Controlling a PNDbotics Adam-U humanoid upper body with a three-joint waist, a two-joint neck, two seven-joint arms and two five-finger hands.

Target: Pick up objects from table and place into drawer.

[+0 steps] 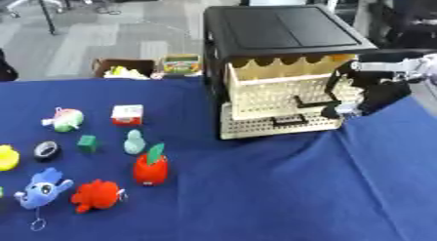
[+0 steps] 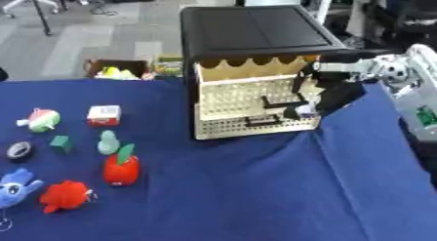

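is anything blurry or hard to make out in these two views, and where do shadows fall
Left eye view: the whole picture is soft, and the right hand at the drawer unit smears into a dark shape, fingers unreadable. Right eye view: same softness; the blue tablecloth is evenly lit, with shadow only close under the drawer unit and the red toy.

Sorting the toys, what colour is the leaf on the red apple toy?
Green, on the red apple toy; clearest in the left eye view.
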